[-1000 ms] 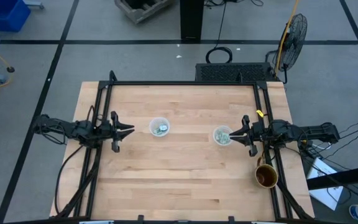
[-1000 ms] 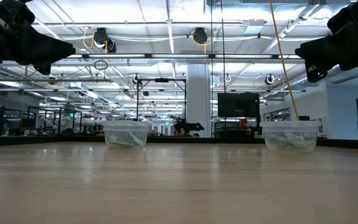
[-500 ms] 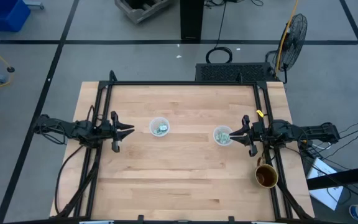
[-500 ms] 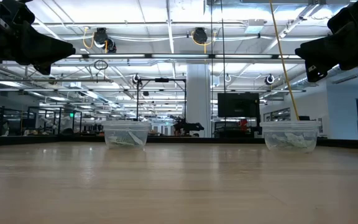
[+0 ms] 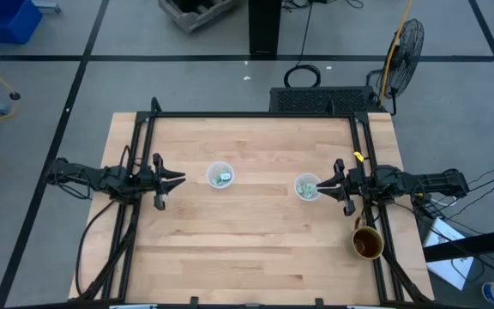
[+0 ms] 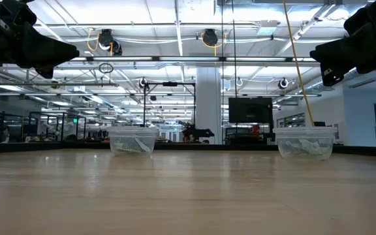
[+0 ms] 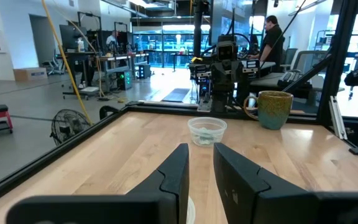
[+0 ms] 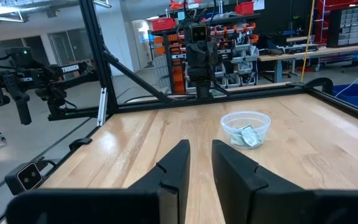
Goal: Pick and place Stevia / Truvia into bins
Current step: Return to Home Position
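Note:
Two clear plastic cups stand on their bases on the wooden table: the left cup [image 5: 219, 176] and the right cup [image 5: 307, 186]. Each holds pale green and white packets, seen in the left cup [image 8: 248, 135] and in the right cup [image 7: 207, 132]. No packet lies loose on the table. My left gripper [image 5: 178, 178] hovers level just left of the left cup, its fingers a narrow gap apart and empty [image 7: 201, 168]. My right gripper [image 5: 326, 186] hovers just right of the right cup, likewise narrowly open and empty [image 8: 200, 165].
A brown-gold mug [image 5: 368, 243] stands at the table's right edge, near the right arm. A black frame rail [image 5: 256, 115] runs round the table. A person [image 7: 272, 37] stands in the room beyond the table's right side.

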